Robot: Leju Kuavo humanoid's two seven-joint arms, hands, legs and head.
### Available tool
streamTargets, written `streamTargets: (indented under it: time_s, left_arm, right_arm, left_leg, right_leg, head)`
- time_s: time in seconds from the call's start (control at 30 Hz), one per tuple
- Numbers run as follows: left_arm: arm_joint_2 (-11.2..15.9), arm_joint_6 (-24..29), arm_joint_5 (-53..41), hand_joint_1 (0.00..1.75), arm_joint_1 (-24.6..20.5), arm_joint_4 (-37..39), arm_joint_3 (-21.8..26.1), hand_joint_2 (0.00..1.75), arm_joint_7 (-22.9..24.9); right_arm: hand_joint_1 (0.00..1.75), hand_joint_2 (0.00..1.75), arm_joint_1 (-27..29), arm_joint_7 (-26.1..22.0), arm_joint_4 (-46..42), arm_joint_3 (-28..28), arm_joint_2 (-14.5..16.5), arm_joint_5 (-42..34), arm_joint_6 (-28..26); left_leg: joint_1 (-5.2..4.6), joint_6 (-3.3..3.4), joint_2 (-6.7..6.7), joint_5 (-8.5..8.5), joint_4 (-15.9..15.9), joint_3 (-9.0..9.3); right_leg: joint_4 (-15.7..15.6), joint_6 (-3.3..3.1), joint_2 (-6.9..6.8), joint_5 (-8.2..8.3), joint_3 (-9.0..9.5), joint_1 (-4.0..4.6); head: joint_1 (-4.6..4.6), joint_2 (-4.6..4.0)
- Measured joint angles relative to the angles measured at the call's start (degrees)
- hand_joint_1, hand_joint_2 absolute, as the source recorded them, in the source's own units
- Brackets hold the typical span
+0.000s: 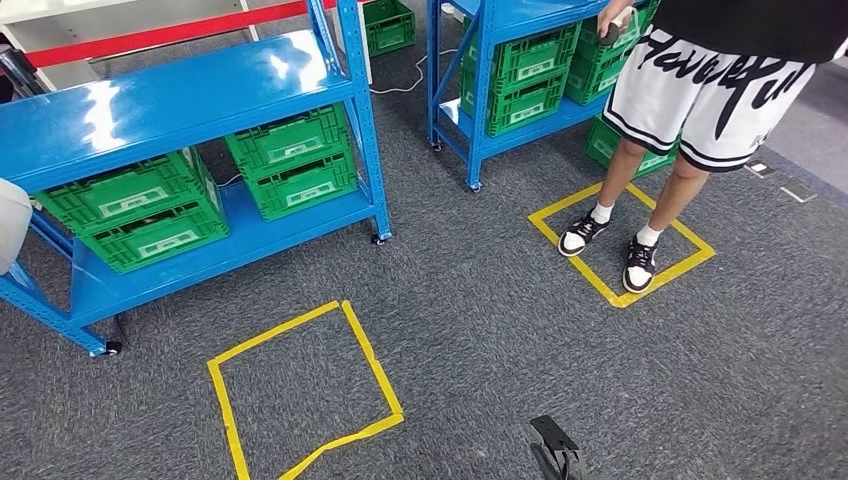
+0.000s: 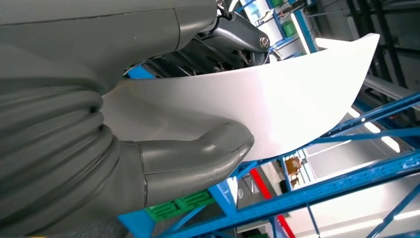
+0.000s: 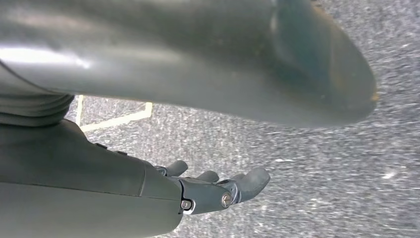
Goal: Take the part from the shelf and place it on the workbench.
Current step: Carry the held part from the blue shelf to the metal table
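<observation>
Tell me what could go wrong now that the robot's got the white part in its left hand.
The left hand pinches the white part near one end, with most of it sticking out, so it could slip or swing. A person stands close beside the blue shelves; turning with the part risks a bump.

Pretty bright and even in the head view, looks like overhead indoor lights. They bounce white glare patches off the top of the blue shelf (image 1: 180, 105), and the crates under that shelf top sit in soft shade. Shadows on the carpet (image 1: 480, 330) are faint. Edges bend a bit, wide-angle style. Left wrist view is backlit: ceiling strip lights beyond the white part (image 2: 277, 106) blow out to pure white. Right wrist view is bright, the carpet streaked with motion blur, and the thumb (image 3: 297, 64) up close is soft and out of focus.
</observation>
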Motion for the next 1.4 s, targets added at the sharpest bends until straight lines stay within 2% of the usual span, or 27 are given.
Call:
streamTargets:
  time_s: [0.03, 0.1, 0.17, 0.2, 0.27, 0.33, 0.37, 0.43, 0.5, 0.53, 0.57, 0.63, 0.67, 0.73, 0.77, 0.83, 0.9, 0.93, 1.0, 1.03, 1.07, 1.13, 1.2, 1.27, 1.3, 1.37, 1.4]
  left_arm:
    - [-0.02, 0.0, 0.0, 1.75, 0.07, 0.05, -0.01, 1.75, 0.0]
    - [-0.05, 0.0, 0.0, 1.75, 0.16, 0.12, -0.03, 1.75, 0.0]
    - [-0.09, 0.0, -0.01, 1.75, 0.09, 0.03, -0.05, 1.75, 0.01]
    - [-0.13, 0.0, -0.05, 1.75, 0.01, -0.1, -0.07, 1.75, 0.01]
    - [-0.24, -0.01, -0.21, 1.75, -0.22, -0.29, -0.11, 1.75, 0.1]
    - [-0.37, -0.03, -0.43, 1.75, -0.45, -0.22, -0.14, 1.75, 0.23]
    - [-0.43, -0.05, -0.53, 1.75, -0.58, -0.16, -0.15, 1.75, 0.32]
    - [-0.54, -0.12, -0.68, 1.75, -0.83, -0.06, -0.15, 1.75, 0.46]
    - [-0.57, -0.31, -0.69, 1.75, -1.01, 0.08, -0.15, 1.75, 0.5]
    - [-0.58, -0.46, -0.68, 1.75, -1.04, 0.21, -0.16, 1.75, 0.49]
    - [-0.58, -0.67, -0.68, 1.75, -1.05, 0.38, -0.16, 1.75, 0.47]
    - [-0.5, -1.02, -0.64, 1.75, -1.08, 0.65, -0.17, 1.75, 0.33]
    - [-0.44, -1.14, -0.58, 1.75, -1.17, 0.77, -0.17, 1.75, 0.2]
    - [-0.22, -1.23, -0.33, 1.75, -1.6, 1.05, -0.2, 1.75, -0.11]
    - [-0.15, -1.24, -0.2, 1.75, -1.88, 1.27, -0.25, 1.75, -0.26]
    - [-0.06, -1.25, 0.03, 1.75, -2.24, 1.78, -0.43, 1.75, -0.51]
    - [0.08, -1.23, 0.25, 1.75, -2.38, 2.28, -0.61, 1.75, -0.73]
    - [0.18, -1.21, 0.35, 1.75, -2.42, 2.51, -0.68, 1.75, -0.83]
    - [0.31, -1.16, 0.49, 1.75, -2.41, 2.97, -0.79, 1.75, -1.02]
    - [0.34, -1.14, 0.52, 1.75, -2.31, 3.19, -0.85, 1.75, -1.09]
    - [0.35, -1.13, 0.54, 1.75, -2.2, 3.41, -0.91, 1.75, -1.15]
    - [0.35, -1.1, 0.55, 1.75, -2.08, 3.7, -1.05, 1.75, -1.23]
    - [0.38, -1.08, 0.73, 1.75, -2.16, 3.72, -1.18, 1.75, -1.56]
    - [0.5, -1.07, 1.02, 1.75, -2.18, 3.5, -1.32, 1.75, -2.15]
    - [0.59, -1.07, 1.14, 1.75, -2.17, 3.42, -1.37, 1.75, -2.38]
    - [0.7, -1.05, 1.22, 1.75, -2.16, 3.42, -1.4, 1.75, -2.55]
    - [0.72, -1.05, 1.22, 1.75, -2.18, 3.44, -1.41, 1.75, -2.57]
  right_arm:
    - [0.0, 0.0, 0.01, 0.01, 0.0, 0.0, 0.0, -0.01, 0.0]
    - [0.0, 0.0, 0.01, 0.01, 0.0, -0.01, 0.0, -0.01, 0.0]
    - [0.0, 0.0, 0.02, 0.02, 0.0, -0.02, 0.01, -0.01, 0.0]
    - [0.0, 0.0, 0.02, 0.03, 0.0, -0.02, 0.01, -0.02, 0.0]
    - [0.0, 0.0, 0.04, 0.01, 0.0, -0.02, 0.0, -0.06, 0.0]
    - [0.0, 0.0, 0.17, 0.02, 0.0, -0.02, 0.01, -0.07, 0.0]
    - [0.0, 0.0, 0.27, 0.04, 0.0, -0.02, 0.01, -0.04, 0.0]
    - [0.0, 0.0, 0.37, 0.05, 0.0, -0.02, 0.04, -0.02, 0.01]
    - [0.0, 0.0, 0.36, 0.04, 0.0, -0.02, 0.05, -0.01, 0.02]
    - [0.0, 0.0, 0.34, 0.04, 0.0, -0.02, 0.05, 0.0, 0.02]
    - [0.0, 0.0, 0.33, 0.03, 0.0, -0.02, 0.04, 0.01, 0.02]
    - [0.0, 0.0, 0.33, 0.02, 0.0, -0.02, 0.04, 0.02, 0.02]
    - [0.0, 0.0, 0.29, -0.01, 0.0, -0.02, 0.04, 0.02, 0.02]
    - [0.0, 0.0, 0.19, -0.08, 0.0, -0.03, 0.02, -0.01, 0.02]
    - [0.0, 0.0, 0.16, -0.12, 0.0, -0.04, 0.02, -0.03, 0.02]
    - [0.0, 0.0, 0.2, -0.23, 0.0, -0.07, 0.02, -0.05, 0.02]
    - [0.0, 0.0, 0.22, -0.39, 0.0, -0.11, 0.03, -0.07, 0.01]
    - [0.0, 0.0, 0.21, -0.46, 0.0, -0.13, 0.04, -0.07, 0.0]
    - [0.0, 0.0, 0.19, -0.53, 0.0, -0.13, 0.04, -0.07, 0.0]
    - [0.0, 0.0, 0.2, -0.54, 0.0, -0.13, 0.04, -0.07, 0.0]
    - [0.0, 0.0, 0.21, -0.54, 0.0, -0.13, 0.04, -0.07, 0.0]
    - [0.0, 0.0, 0.2, -0.54, 0.0, -0.13, 0.04, -0.07, 0.0]
    - [0.0, 0.0, 0.2, -0.55, 0.0, -0.14, 0.04, -0.04, 0.0]
    - [0.0, 0.0, 0.21, -0.58, 0.0, -0.15, 0.04, 0.02, 0.0]
    - [0.0, 0.0, 0.23, -0.6, 0.0, -0.15, 0.04, 0.04, 0.0]
    - [0.0, 0.0, 0.33, -0.61, 0.0, -0.15, 0.04, 0.08, 0.0]
    - [0.0, 0.0, 0.39, -0.58, 0.01, -0.15, 0.04, 0.09, 0.03]
  left_leg:
    - [0.06, -0.17, 0.0, -0.93, 2.98, -0.13]
    - [0.15, -0.25, 0.0, 0.72, 4.03, 1.93]
    - [0.18, -0.04, 0.0, 2.36, -2.01, 7.58]
    - [0.07, 0.21, -0.05, 1.85, -6.33, 10.78]
    - [-0.3, 0.83, -0.15, 0.4, -11.82, 14.16]
    - [-0.45, 1.74, -0.13, 1.0, -12.78, 13.72]
    - [-0.38, 2.23, -0.07, 1.53, -12.9, 13.27]
    - [-0.2, 3.19, 0.1, 2.75, -13.02, 12.09]
    - [-0.33, 3.63, 0.18, 3.87, -12.92, 10.66]
    - [-0.4, 3.69, 0.2, 4.42, -12.82, 9.9]
    - [-0.45, 3.68, 0.2, 4.95, -12.69, 9.1]
    - [-0.47, 3.47, 0.15, 5.87, -12.27, 7.52]
    - [-0.45, 3.28, 0.14, 6.24, -11.99, 6.82]
    - [-0.51, 2.71, 0.18, 6.94, -11.55, 5.78]
    - [-0.5, 2.38, 0.22, 7.33, -11.49, 5.5]
    - [-0.48, 1.67, 0.24, 8.2, -11.75, 5.25]
    - [-0.4, 0.97, 0.08, 7.01, -10.86, 4.57]
    - [-0.34, 0.64, 0.0, 5.16, -9.09, 3.9]
    - [-0.12, 0.08, -0.07, 0.04, -2.46, 2.11]
    - [-0.06, -0.12, -0.07, -1.81, 1.07, 1.42]
    - [-0.02, -0.26, -0.07, -2.53, 3.51, 1.3]
    - [0.07, -0.3, -0.07, -0.72, 2.69, 3.8]
    - [0.07, -0.03, -0.04, 1.09, -4.5, 9.61]
    - [-0.2, 0.6, -0.09, 0.44, -11.11, 14.02]
    - [-0.41, 1.0, -0.13, -0.06, -12.64, 14.73]
    - [-0.5, 1.96, -0.12, 0.54, -13.22, 14.25]
    - [-0.46, 2.48, -0.07, 1.03, -13.26, 14.02]
  right_leg:
    - [0.04, 0.06, -0.02, 0.71, -0.89, 0.01]
    - [0.14, 0.26, -0.03, 2.1, -2.73, 0.0]
    - [0.25, 0.65, -0.03, 3.33, -4.22, 0.01]
    - [0.29, 0.92, -0.04, 3.84, -4.73, 0.05]
    - [0.06, 1.53, -0.07, 5.08, -5.32, 0.08]
    - [-0.37, 2.22, -0.01, 6.23, -5.76, 0.03]
    - [-0.13, 2.55, 0.05, 5.83, -6.15, -0.02]
    - [3.38, 2.98, 0.15, 1.99, -7.63, -0.13]
    - [10.82, 3.16, 0.18, -3.33, -9.68, -0.12]
    - [14.17, 3.19, 0.19, -4.7, -10.29, -0.1]
    - [16.01, 3.17, 0.19, -4.79, -10.13, -0.09]
    - [13.54, 2.93, 0.21, -2.42, -6.8, -0.08]
    - [9.84, 2.72, 0.24, -1.61, -3.96, -0.06]
    - [2.68, 2.26, 0.35, -1.7, 0.76, 0.22]
    - [0.78, 2.07, 0.42, -2.16, 1.77, 0.37]
    - [0.04, 1.65, 0.41, -1.71, 1.69, 0.48]
    - [-0.31, 0.94, 0.25, -0.68, 1.09, 0.24]
    - [-0.47, 0.58, 0.16, -0.1, 0.66, 0.08]
    - [-0.46, 0.14, 0.11, 0.92, -0.49, 0.08]
    - [-0.43, 0.11, 0.1, 1.44, -1.13, 0.1]
    - [-0.39, 0.13, 0.1, 1.98, -1.83, 0.11]
    - [-0.24, 0.3, 0.1, 3.02, -3.29, 0.11]
    - [-0.02, 0.7, 0.12, 3.89, -4.54, 0.15]
    - [0.08, 1.31, 0.14, 4.71, -5.14, 0.2]
    - [-0.01, 1.67, 0.14, 5.18, -5.25, 0.17]
    - [-0.17, 2.45, 0.18, 5.86, -5.43, 0.03]
    - [0.39, 2.79, 0.23, 5.31, -5.81, -0.05]
  head:
    - [0.01, 0.0]
    - [0.01, 0.0]
    - [0.02, 0.0]
    - [0.08, 0.0]
    - [0.21, 0.0]
    - [0.3, 0.0]
    - [0.34, 0.0]
    - [0.51, 0.0]
    - [0.66, 0.0]
    - [0.68, 0.0]
    - [0.7, 0.0]
    - [0.82, 0.0]
    - [0.93, 0.0]
    - [1.16, 0.0]
    - [1.26, 0.0]
    - [1.37, 0.0]
    - [1.35, 0.0]
    - [1.3, 0.0]
    - [1.25, 0.0]
    - [1.25, 0.0]
    - [1.23, 0.0]
    - [1.24, 0.0]
    - [1.25, 0.0]
    - [1.37, 0.0]
    - [1.42, 0.0]
    - [1.37, 0.0]
    - [1.35, 0.0]
